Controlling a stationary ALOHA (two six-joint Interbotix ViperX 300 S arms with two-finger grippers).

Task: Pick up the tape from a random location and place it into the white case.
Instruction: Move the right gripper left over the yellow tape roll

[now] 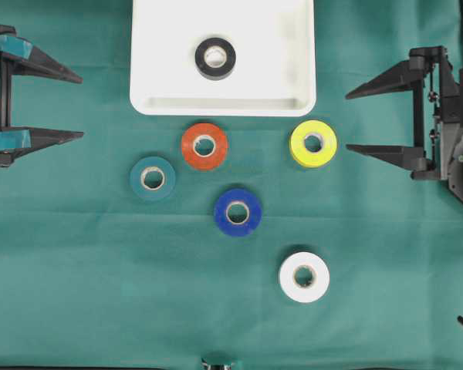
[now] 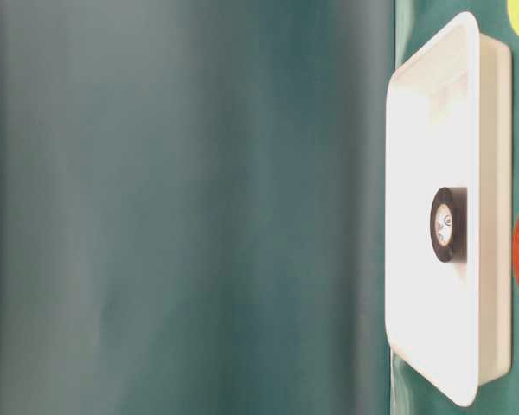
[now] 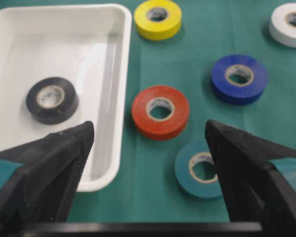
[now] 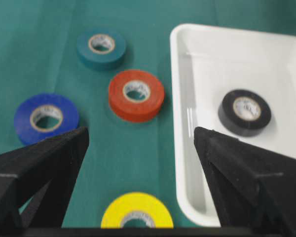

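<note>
At the far left of the overhead view we see the left gripper (image 1: 82,107), its two fingers spread wide and nothing between them, hovering over the green cloth (image 1: 77,277). Moving right, we come to the teal tape (image 1: 153,179), lying flat on the cloth, and just beyond it the orange tape (image 1: 204,146), which sits close below the near rim of the white case (image 1: 158,77) without touching it. Inside the case, near its middle, we find the black tape (image 1: 215,58) lying flat on the tray floor. Below the orange roll lies the blue tape (image 1: 238,212), and further right and lower the white tape (image 1: 304,277), well apart from the others. The yellow tape (image 1: 313,143) rests just below the case's right corner. At the far right we see the right gripper (image 1: 346,121), also spread wide and empty, its tips pointing toward the yellow roll but apart from it.
</note>
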